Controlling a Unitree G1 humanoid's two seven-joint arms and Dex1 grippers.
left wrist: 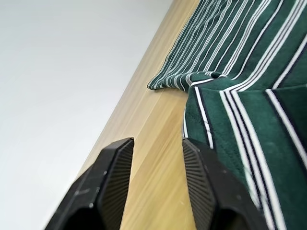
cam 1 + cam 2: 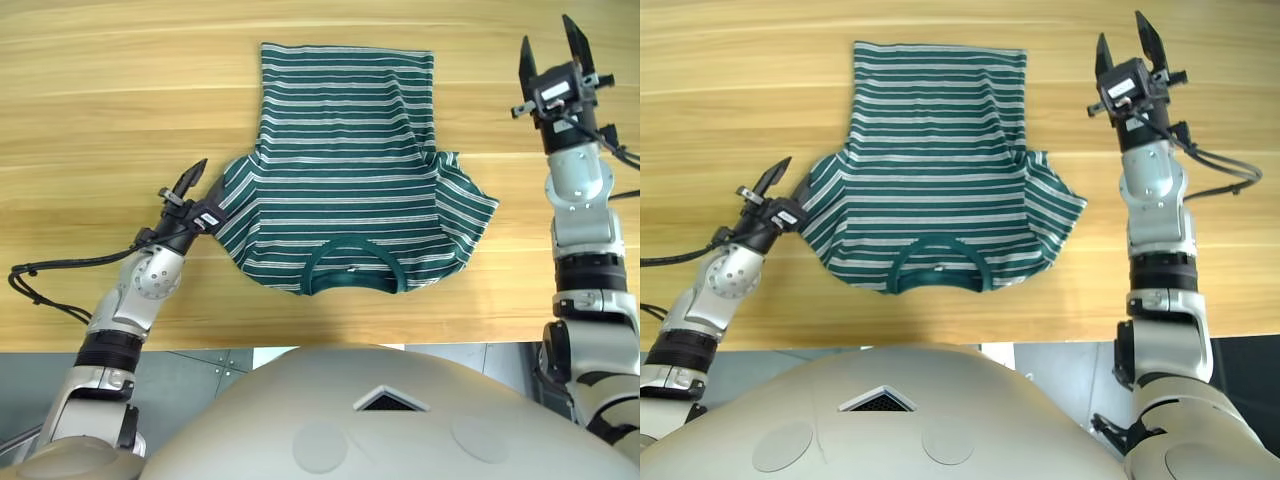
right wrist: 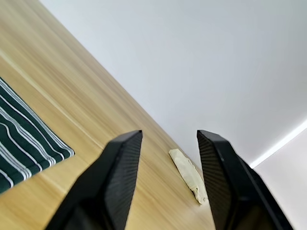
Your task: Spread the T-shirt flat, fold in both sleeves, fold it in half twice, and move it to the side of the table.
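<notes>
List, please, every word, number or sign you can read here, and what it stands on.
No text can be read.
White sticker on the right gripper: too small to read.
White patch on the left gripper: too small to read.
T-shirt: stripes only, no print visible.
</notes>
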